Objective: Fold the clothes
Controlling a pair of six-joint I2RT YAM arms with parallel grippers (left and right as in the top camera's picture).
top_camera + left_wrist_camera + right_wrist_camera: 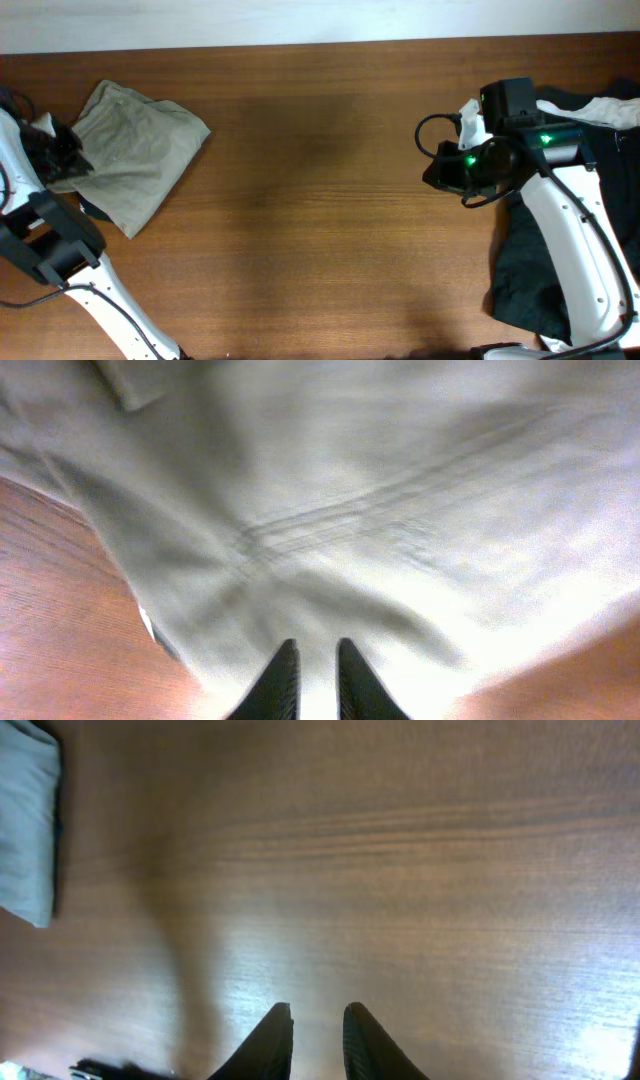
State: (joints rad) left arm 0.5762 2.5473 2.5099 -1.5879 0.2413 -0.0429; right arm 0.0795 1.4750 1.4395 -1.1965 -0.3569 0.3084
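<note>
1. Brown wooden tabletop: open wood across the middle.
2. Folded khaki-beige cotton shorts at left edge, crumpled black garment at right edge.
3. Left end effector pressed together over shorts; right end effector slightly open, over wood.

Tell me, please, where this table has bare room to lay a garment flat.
The table's middle is bare, between the khaki shorts on the left and the right arm. Both ends are crowded: shorts left, black garment right.
</note>
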